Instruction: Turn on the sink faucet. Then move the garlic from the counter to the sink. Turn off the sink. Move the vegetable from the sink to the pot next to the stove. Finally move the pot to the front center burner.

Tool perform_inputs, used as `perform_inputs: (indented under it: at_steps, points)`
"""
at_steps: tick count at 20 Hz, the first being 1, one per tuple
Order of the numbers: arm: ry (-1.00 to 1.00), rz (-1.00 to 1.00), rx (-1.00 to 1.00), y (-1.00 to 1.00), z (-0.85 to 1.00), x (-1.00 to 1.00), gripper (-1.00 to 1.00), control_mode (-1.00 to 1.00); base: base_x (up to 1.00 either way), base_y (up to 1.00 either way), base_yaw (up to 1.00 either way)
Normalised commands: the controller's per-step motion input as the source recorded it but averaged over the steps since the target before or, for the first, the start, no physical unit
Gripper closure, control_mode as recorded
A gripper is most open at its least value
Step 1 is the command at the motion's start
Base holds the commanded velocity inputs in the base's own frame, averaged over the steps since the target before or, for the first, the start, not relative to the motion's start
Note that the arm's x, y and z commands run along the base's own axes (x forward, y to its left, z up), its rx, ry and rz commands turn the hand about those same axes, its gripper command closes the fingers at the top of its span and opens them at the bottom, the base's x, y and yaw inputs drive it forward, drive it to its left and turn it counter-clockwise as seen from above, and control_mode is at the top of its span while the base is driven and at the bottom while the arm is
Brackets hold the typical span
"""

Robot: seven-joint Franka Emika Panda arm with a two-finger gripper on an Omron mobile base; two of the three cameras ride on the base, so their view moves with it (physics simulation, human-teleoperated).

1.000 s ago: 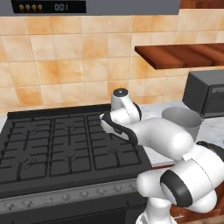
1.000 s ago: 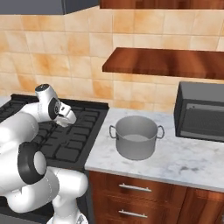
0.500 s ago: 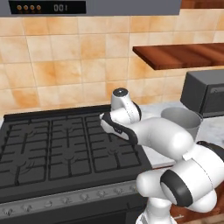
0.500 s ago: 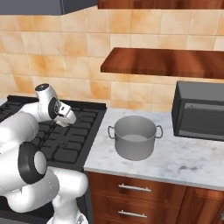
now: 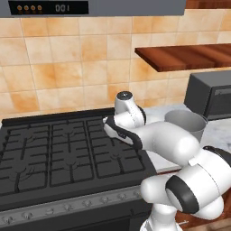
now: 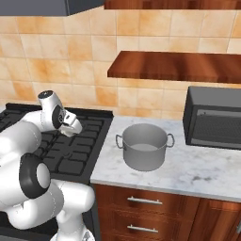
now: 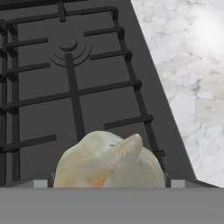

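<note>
While the tool carries the garlic above the stove, pot on counter, contents unclear.

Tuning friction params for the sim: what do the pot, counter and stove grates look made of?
Pot: plain grey metal, matte with a soft sheen on the wall, likely steel or aluminium. Counter: white marble-look slab, faint grey veins, and a bright highlight in the hand view suggests a polish. Stove grates: matte black bars, probably cast iron.
</note>
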Motion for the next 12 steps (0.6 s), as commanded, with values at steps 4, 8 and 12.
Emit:
perform_inputs:
  at_steps: [4,8,12]
  points:
    - [0.00,0.00,0.00,0.00,0.00,0.00,1.00,1.00,0.02,0.05,0.00]
    - [0.00,0.00,0.00,0.00,0.00,0.00,1.00,1.00,0.03,0.00,0.00]
    - [0.00,-0.03,0.00,-0.10,0.02,0.15,1.00,-1.00,0.00,0.00,0.00]
